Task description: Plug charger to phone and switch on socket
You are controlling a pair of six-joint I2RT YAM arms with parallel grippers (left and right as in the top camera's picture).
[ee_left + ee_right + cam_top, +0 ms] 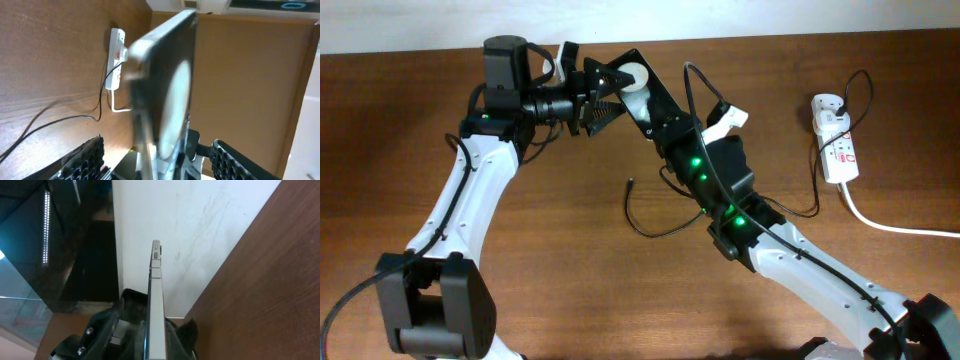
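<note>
The right tool [155, 330] was clamped shut on the phone [620, 72], gripping one end and holding it broad side up above the far middle of the surface [560, 260]. The left tool [160, 159] stood with its jaws well apart on either side of the phone's free end, and neither ribbed finger [87, 155] visibly touched it. The charger [628, 212] lay loose on the surface nearer than the phone. Its tip pointed away and was free of both tools, and its cable curled right under the right arm. The socket [835, 145] sat at the far right with a white adapter plugged in, and its cord [890, 226] trailed off to the right.
</note>
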